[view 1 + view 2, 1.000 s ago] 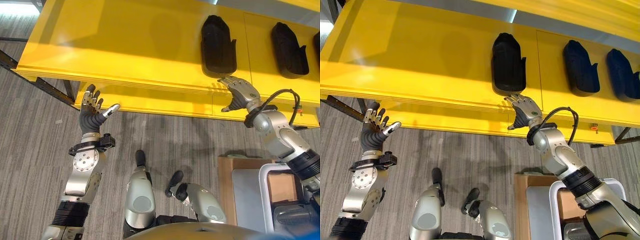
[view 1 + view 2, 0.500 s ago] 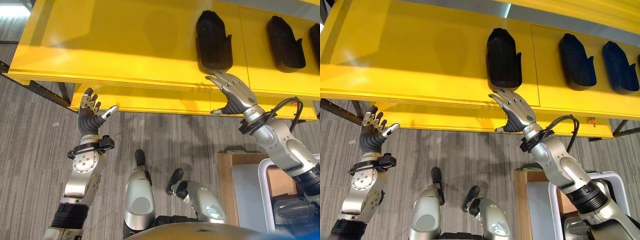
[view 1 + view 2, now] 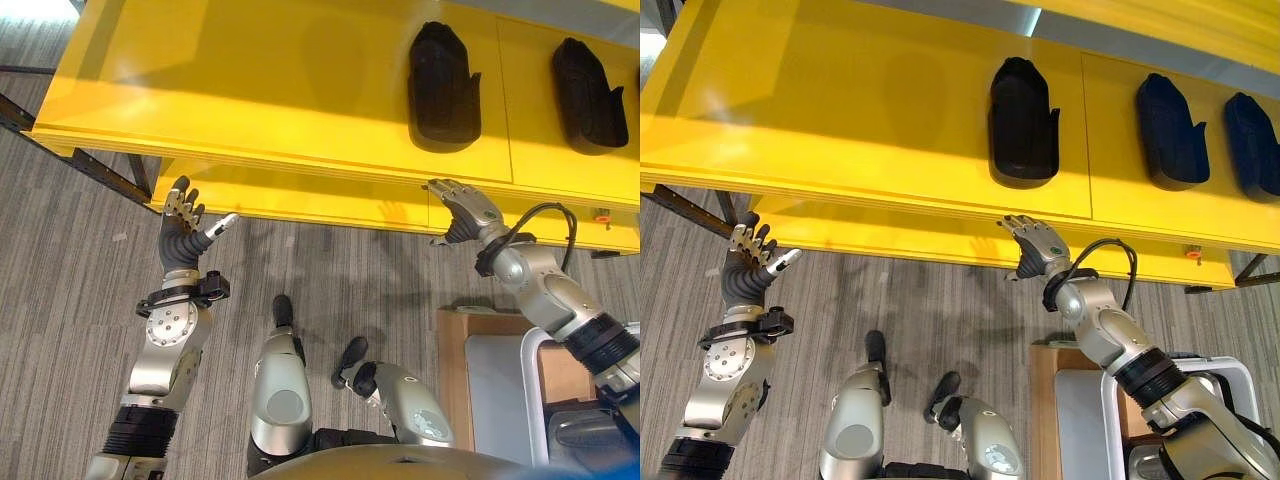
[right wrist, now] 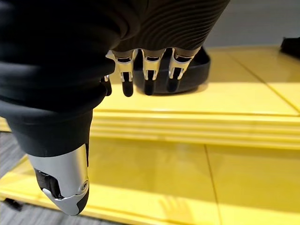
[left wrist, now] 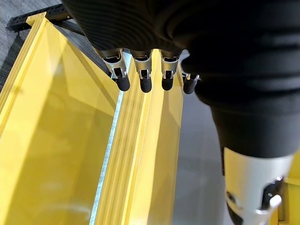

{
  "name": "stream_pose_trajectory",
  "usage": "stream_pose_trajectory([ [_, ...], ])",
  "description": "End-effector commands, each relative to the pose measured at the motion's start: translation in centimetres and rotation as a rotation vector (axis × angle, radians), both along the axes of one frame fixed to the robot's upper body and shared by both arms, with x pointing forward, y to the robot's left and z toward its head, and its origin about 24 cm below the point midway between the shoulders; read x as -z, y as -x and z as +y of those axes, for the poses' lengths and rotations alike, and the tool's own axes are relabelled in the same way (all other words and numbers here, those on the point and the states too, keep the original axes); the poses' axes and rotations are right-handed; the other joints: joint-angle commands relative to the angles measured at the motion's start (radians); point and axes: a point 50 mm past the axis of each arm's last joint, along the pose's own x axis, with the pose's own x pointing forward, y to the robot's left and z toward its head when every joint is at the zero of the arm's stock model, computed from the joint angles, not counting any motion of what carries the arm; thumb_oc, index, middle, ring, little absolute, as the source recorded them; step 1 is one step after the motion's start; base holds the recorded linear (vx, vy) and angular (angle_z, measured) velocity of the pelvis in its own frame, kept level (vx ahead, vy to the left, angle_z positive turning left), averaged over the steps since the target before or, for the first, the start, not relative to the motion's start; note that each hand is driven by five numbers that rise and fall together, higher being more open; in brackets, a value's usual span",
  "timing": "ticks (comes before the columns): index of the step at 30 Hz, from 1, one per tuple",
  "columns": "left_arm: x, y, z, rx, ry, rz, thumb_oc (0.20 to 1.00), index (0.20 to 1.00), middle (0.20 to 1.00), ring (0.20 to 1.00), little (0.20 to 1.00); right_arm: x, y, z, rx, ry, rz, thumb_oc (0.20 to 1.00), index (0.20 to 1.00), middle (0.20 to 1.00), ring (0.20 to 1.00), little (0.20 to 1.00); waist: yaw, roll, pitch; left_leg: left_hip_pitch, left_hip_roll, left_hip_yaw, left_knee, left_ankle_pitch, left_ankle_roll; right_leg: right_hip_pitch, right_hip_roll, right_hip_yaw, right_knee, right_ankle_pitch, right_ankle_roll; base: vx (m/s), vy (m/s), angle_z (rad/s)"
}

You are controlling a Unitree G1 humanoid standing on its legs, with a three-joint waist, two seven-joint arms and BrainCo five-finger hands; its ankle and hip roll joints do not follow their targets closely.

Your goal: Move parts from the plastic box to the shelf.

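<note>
Three black moulded parts lie on the top board of the yellow shelf (image 3: 260, 90): one in the middle (image 3: 440, 80), one to its right (image 3: 590, 95) and a third at the far right (image 3: 1252, 135). My right hand (image 3: 468, 215) is open and empty. It hangs just above and in front of the shelf's front edge, apart from the middle part. In the right wrist view its straight fingers (image 4: 149, 75) point at that part (image 4: 199, 70). My left hand (image 3: 181, 232) is raised, open and empty, by the left end of the lower board. The plastic box (image 3: 528, 385) shows at lower right.
A lower yellow board (image 3: 300, 200) runs under the top one. A dark metal frame leg (image 3: 100, 170) slants out at the shelf's left end. A brown wooden base (image 3: 455, 340) sits under the box. Grey carpet lies between me and the shelf.
My right hand has drawn back from the middle part and sunk a little, still above the shelf's front edge. The camera has shifted a little. The left hand stays as it was.
</note>
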Motion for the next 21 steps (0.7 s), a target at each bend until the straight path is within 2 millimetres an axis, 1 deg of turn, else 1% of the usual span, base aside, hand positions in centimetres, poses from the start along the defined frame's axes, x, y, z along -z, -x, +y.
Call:
stream_pose_trajectory([
  [1,-0.6,0.3,-0.4,0.044,-0.096,-0.026,1.0,1.0,1.0,1.0,1.0,-1.2,-1.0,0.3,0.03,-0.002,-0.1,1.0,1.0,1.0,1.0,1.0,0.013,0.012,-0.04,0.027,0.049,0.017,0.008,-0.075,-0.074,-0.025,-0.041,0.016,0.079,-0.023,0.093,0.0,0.0,0.0],
  [4,-0.7,0.1,-0.7,0.055,-0.095,-0.032,1.0,1.0,1.0,1.0,1.0,-1.2,-1.9,0.3,0.063,-0.052,-0.113,1.0,1.0,1.0,1.0,1.0,0.022,0.022,-0.032,0.019,0.044,0.01,0.013,-0.073,-0.075,-0.033,-0.046,0.007,0.095,-0.027,0.091,0.0,0.0,0.06],
  [8,-0.7,0.0,-1.0,0.068,-0.094,-0.035,1.0,1.0,1.0,1.0,1.0,-1.2,-2.5,0.3,0.093,-0.067,-0.126,1.0,1.0,1.0,1.0,1.0,0.028,0.034,-0.027,0.013,0.041,0.006,0.018,-0.072,-0.075,-0.041,-0.053,0.001,0.114,-0.033,0.088,0.01,0.013,0.06],
  [10,-0.7,-0.1,-1.2,0.081,-0.095,-0.038,1.0,1.0,1.0,1.0,1.0,-1.3,-3.0,-0.2,0.139,-0.065,-0.138,1.0,1.0,1.0,1.0,1.0,0.034,0.046,-0.023,0.012,0.034,0.002,0.017,-0.071,-0.075,-0.045,-0.058,-0.003,0.123,-0.037,0.087,0.02,0.031,0.1],
  [18,-0.7,-0.2,-1.6,0.101,-0.085,-0.046,1.0,1.0,1.0,1.0,1.0,-1.8,-3.4,-0.7,0.158,-0.061,-0.203,1.0,1.0,1.0,1.0,1.0,0.032,0.062,-0.019,0.013,0.029,0.002,0.017,-0.07,-0.074,-0.056,-0.07,-0.005,0.14,-0.039,0.088,0.0,0.008,0.02],
  [21,-0.8,-0.2,-1.7,0.112,-0.077,-0.054,1.0,1.0,1.0,1.0,1.0,-2.5,-3.2,-0.8,0.143,-0.077,-0.253,1.0,1.0,1.0,1.0,1.0,0.026,0.067,-0.02,0.014,0.026,0.002,0.017,-0.071,-0.073,-0.061,-0.072,-0.001,0.145,-0.039,0.089,0.0,0.0,0.0],
])
